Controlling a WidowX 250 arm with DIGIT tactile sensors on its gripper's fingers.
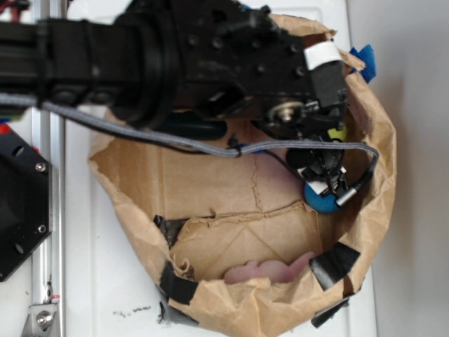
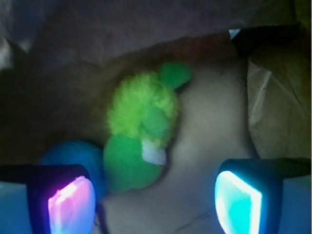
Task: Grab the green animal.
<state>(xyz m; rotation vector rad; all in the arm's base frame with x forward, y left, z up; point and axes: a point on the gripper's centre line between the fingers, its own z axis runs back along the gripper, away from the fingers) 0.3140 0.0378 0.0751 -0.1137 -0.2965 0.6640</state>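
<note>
Wrist view: my gripper (image 2: 156, 197), lit finger pads (image 2: 70, 204) at 7 and 5 o'clock, spread wide, nothing between. Green animal (image 2: 139, 129) lies ahead toward 12 o'clock on paper bag (image 2: 273, 107) floor, blue ball (image 2: 73, 156) touching at its 8 o'clock. Wide spread judged to straddle plush; pink plush toy (image 1: 270, 270) well apart.
</note>
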